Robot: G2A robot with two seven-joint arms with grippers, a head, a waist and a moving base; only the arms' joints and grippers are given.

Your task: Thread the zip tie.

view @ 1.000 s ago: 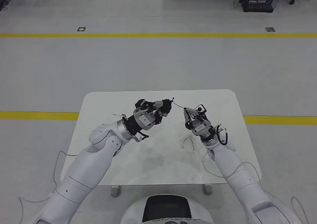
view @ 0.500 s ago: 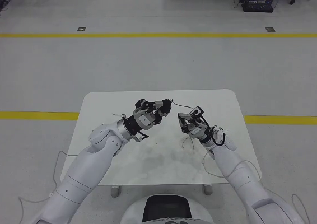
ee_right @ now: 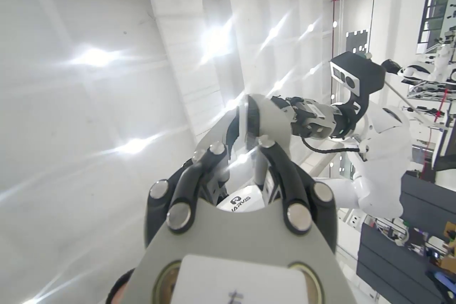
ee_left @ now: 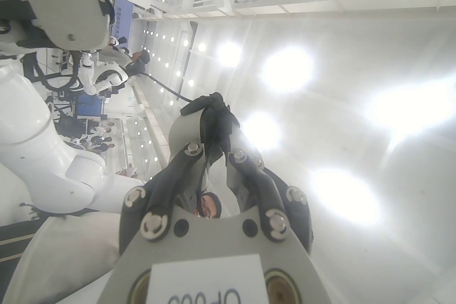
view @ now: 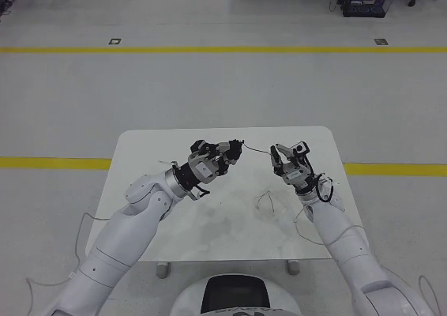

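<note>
The right gripper [view: 277, 157] is beside the free tip of the zip tie [view: 256, 148], fingers nearly together; a pinch cannot be confirmed. The thin, stiff black strap is held aloft, clamped between the fingers of the left gripper [view: 234, 148]

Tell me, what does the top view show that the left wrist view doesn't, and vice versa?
Top view: the white table and pale loose strands lying on it. Left wrist view: bright ceiling lights behind the fingers, which are pinched together. Both: the right gripper, and the left gripper holding the black zip tie up in the air.
</note>
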